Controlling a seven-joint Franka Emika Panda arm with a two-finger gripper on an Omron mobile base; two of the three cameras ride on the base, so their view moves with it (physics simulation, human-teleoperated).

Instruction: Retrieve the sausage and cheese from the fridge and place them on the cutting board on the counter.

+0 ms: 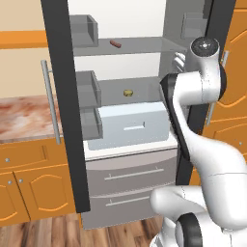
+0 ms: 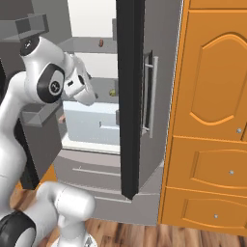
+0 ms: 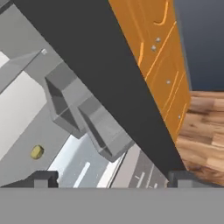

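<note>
Gripper [image 3: 109, 178] open, empty; cheese [image 3: 37, 152] ahead, apart.

Orange wooden cabinets [image 1: 29, 181] with small round knobs stand at the left; a tall orange cupboard [image 2: 214, 111] rises at the right. Wood-plank floor [image 3: 203, 140] runs below, a cream wall [image 1: 21, 17] above, perhaps plain.

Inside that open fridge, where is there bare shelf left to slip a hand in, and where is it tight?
Free: the upper shelf either side of the sausage, and the lower shelf around the cheese, above the white drawer. Tight: the left edge, where the grey door bins stack up, and the right, where the arm stands.
</note>
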